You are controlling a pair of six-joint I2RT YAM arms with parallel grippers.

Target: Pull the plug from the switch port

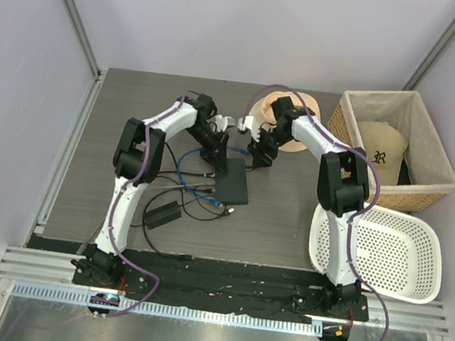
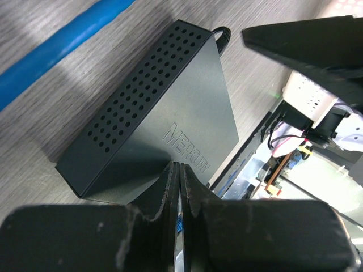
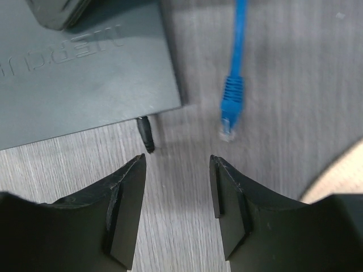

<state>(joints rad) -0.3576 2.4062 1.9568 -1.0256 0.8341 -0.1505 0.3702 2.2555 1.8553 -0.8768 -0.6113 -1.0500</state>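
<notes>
The black switch box (image 1: 235, 180) lies flat mid-table and also shows in the left wrist view (image 2: 170, 107) and the right wrist view (image 3: 79, 62). The blue plug (image 3: 231, 107) lies loose on the table beside the switch, out of any port, with its blue cable (image 1: 198, 183) trailing away. A black adapter lead (image 3: 146, 134) sits in the switch's edge. My left gripper (image 2: 179, 165) is shut, with its tips down on the switch's top (image 1: 217, 144). My right gripper (image 3: 177, 161) is open and empty over bare table just off the switch's edge (image 1: 259, 156).
A small black adapter brick (image 1: 162, 213) and loose black leads lie left of the switch. A wicker basket (image 1: 431, 169) holding a cap stands at the back right. A white plastic basket (image 1: 378, 247) sits in front of it. A tan round object (image 1: 300, 138) lies behind the right gripper.
</notes>
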